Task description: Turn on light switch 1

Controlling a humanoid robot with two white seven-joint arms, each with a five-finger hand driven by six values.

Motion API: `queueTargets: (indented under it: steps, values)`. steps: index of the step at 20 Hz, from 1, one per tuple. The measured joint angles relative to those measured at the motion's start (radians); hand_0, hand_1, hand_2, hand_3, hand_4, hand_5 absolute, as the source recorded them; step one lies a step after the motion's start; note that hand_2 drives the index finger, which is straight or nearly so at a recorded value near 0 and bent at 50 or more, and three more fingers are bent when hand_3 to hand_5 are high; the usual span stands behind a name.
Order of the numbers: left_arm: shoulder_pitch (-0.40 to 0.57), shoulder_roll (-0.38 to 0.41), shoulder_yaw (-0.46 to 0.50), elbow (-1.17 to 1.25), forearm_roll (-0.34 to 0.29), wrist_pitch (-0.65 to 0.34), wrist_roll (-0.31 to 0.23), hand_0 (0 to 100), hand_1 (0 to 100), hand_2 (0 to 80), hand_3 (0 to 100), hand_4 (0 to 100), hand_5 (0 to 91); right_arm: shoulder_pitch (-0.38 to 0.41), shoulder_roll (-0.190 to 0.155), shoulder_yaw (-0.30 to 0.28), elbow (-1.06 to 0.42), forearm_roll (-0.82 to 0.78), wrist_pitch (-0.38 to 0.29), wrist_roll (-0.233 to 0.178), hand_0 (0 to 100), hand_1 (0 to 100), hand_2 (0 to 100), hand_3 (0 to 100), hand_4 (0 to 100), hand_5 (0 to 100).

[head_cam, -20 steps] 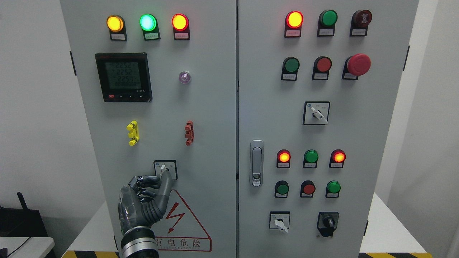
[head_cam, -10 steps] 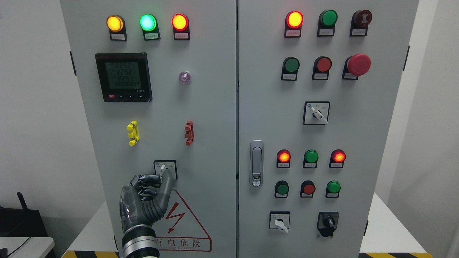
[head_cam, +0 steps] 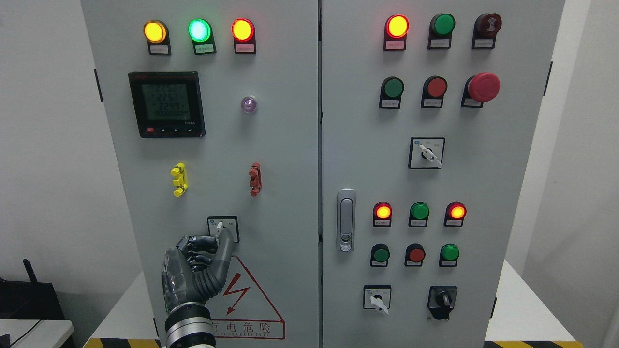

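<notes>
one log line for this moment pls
left hand | curled, one finger up on the switch | left door | lever not clearly turned | right hand not in view

My left hand (head_cam: 193, 270): dark grey segmented fingers (head_cam: 220, 258), a glossy translucent shell over its back, ribbed silver wrist cuff (head_cam: 188, 328).

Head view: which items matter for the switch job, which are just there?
In play:
- left hand, fingers at the switch
- rotary switch on the left door

Just there:
- digital meter
- emergency stop button
- door handle
- warning triangle
</notes>
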Motion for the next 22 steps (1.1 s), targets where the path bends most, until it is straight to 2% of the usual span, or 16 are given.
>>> queueTargets:
  steps: [22]
  values:
    - [-0.014,0.000,-0.002,0.003,0.000,0.022,0.000,24,49,55.8,71,75,58.6,0.000,0.000,0.000,0.000,0.000,0.000,0.000,12,39,0,0,0,0]
